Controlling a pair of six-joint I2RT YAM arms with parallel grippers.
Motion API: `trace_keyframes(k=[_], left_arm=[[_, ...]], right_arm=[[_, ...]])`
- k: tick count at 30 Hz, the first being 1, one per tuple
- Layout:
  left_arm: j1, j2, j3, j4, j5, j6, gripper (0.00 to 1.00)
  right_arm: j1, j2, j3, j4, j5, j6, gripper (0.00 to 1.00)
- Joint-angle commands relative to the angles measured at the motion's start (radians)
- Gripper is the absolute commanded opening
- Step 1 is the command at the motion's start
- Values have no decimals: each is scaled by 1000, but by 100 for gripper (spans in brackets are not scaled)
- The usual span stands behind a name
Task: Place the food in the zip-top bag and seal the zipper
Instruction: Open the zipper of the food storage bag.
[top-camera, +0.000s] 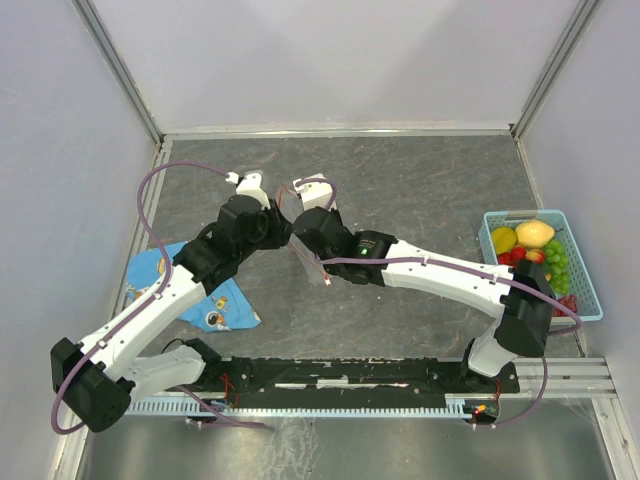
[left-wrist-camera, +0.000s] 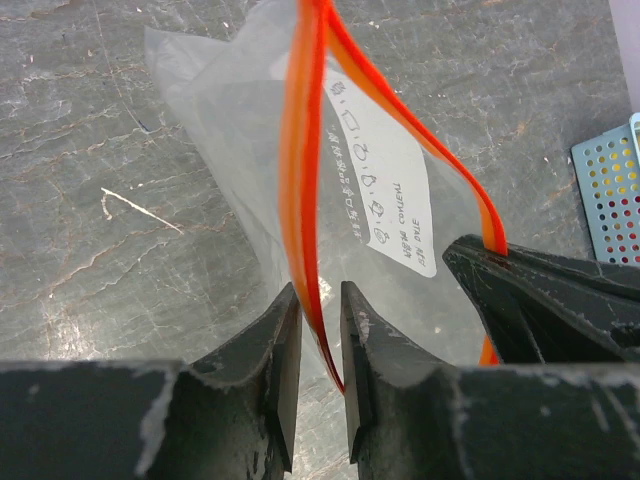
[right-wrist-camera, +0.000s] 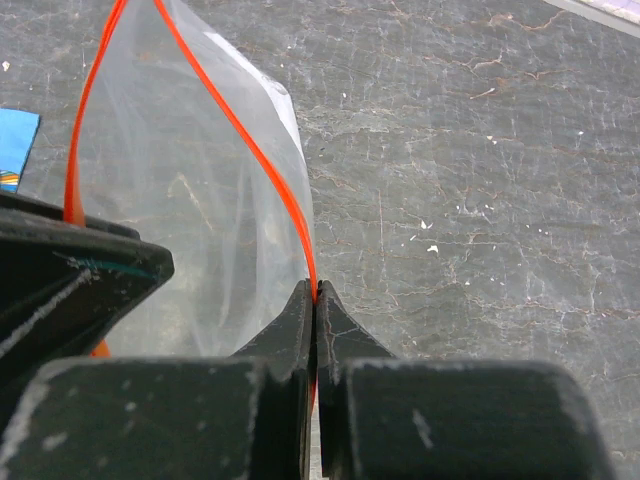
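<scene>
The clear zip-top bag (left-wrist-camera: 230, 150) hangs between my two grippers over the table's middle, its mouth spread open; it also shows in the right wrist view (right-wrist-camera: 190, 180). It looks empty, with a white label (left-wrist-camera: 385, 180). The orange-red zipper (left-wrist-camera: 305, 150) has two lips. My left gripper (left-wrist-camera: 320, 295) is slightly open, and one lip runs loose through the gap. My right gripper (right-wrist-camera: 315, 290) is shut on the other lip (right-wrist-camera: 250, 150). The slider tab shows at the zipper's near end. The food (top-camera: 535, 245) lies in the light-blue basket (top-camera: 590, 290) at the right.
A blue patterned cloth (top-camera: 215, 300) lies on the table under the left arm. The basket's corner shows in the left wrist view (left-wrist-camera: 610, 190). The enclosure's walls and metal frame (top-camera: 340, 128) close the far side and both sides.
</scene>
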Motion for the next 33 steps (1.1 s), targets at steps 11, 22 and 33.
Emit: trace_keyframes(k=[11,22,33], left_arm=[[-169,7,-4,14,-276,-93,34],[-215,-1,-22,25,-319,-145,43],[-213,6,4,4,-401,-81,19]], right_arm=[[-2,-40,2,18,73,148,1],[-2,-61,-31,47,85,176,1],[-25,-114,-83,47,61,200,1]])
